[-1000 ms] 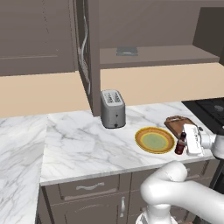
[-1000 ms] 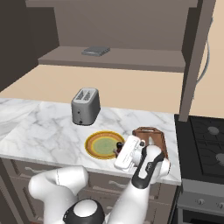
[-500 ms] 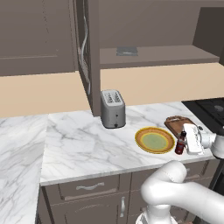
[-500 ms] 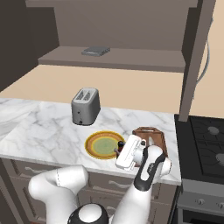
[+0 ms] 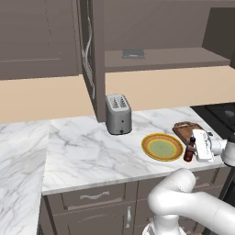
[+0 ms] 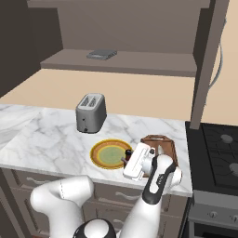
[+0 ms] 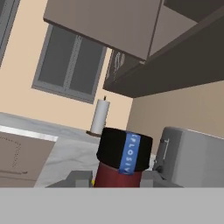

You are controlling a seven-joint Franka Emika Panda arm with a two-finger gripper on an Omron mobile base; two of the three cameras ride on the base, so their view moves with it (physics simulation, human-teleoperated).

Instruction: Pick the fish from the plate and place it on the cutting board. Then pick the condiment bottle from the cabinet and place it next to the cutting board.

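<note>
Your counter [image 5: 92,151] is carrying the toaster [image 5: 118,114], the plate [image 5: 162,147] and the cutting board [image 5: 187,130], which is lying just beyond the plate's right side. Your hand [image 5: 193,148] is clamping the condiment bottle [image 5: 188,152] upright at the counter's front edge, just beside the plate and near the board. In the hand view the bottle [image 7: 121,161] is sitting between the 2 fingers.

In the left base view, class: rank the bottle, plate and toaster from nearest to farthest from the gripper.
1. Bottle: held in the gripper, at the counter's front edge between plate and board.
2. Plate: just left of the bottle.
3. Toaster: farther left and back, by the cabinet door.
</note>
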